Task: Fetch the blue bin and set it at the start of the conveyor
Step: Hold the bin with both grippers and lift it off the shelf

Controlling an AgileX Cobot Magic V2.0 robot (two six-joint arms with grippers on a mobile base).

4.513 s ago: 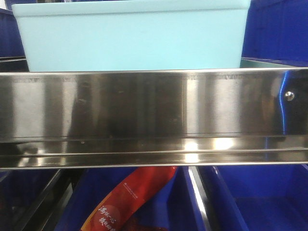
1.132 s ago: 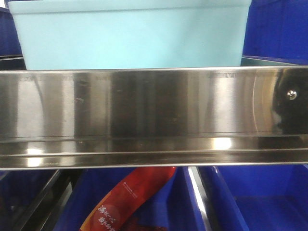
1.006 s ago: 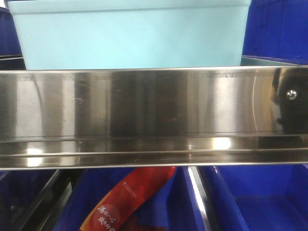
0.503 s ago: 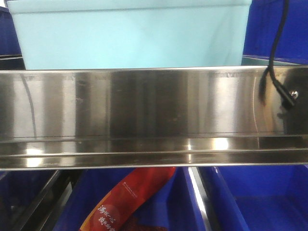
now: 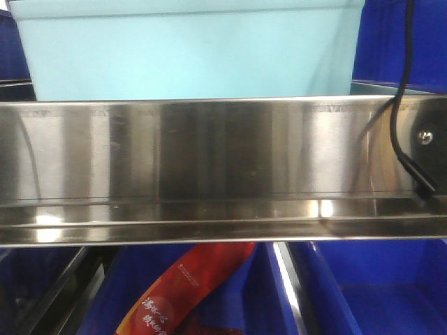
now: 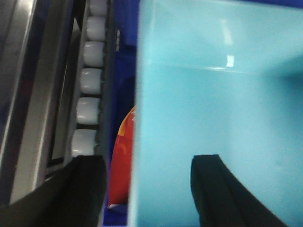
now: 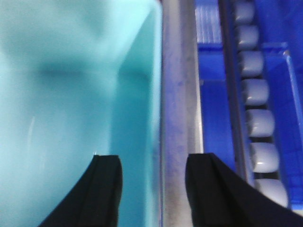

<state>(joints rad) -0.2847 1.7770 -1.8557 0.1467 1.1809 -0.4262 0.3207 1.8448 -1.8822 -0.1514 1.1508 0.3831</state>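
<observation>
The blue bin (image 5: 188, 56) is a pale cyan tub standing on the upper shelf behind a stainless-steel rail (image 5: 209, 160). In the left wrist view my left gripper (image 6: 147, 161) is open and straddles the bin's left wall (image 6: 142, 118). One finger (image 6: 85, 189) is outside the wall and the other (image 6: 218, 189) is inside the bin (image 6: 213, 94). In the right wrist view my right gripper (image 7: 152, 158) is open and straddles the bin's right wall (image 7: 154, 94). One finger (image 7: 106, 189) is inside the bin and the other (image 7: 213, 189) is outside. The conveyor start is out of view.
A black cable (image 5: 399, 118) hangs at the right in front of the rail. Dark blue crates (image 5: 377, 286) and a red packet (image 5: 188, 286) lie below the shelf. Rows of grey rollers run beside the bin on the left (image 6: 90, 78) and on the right (image 7: 258, 123).
A black cable has come into the front view at the right and dropped lower in front of the rail. The bin has barely moved.
</observation>
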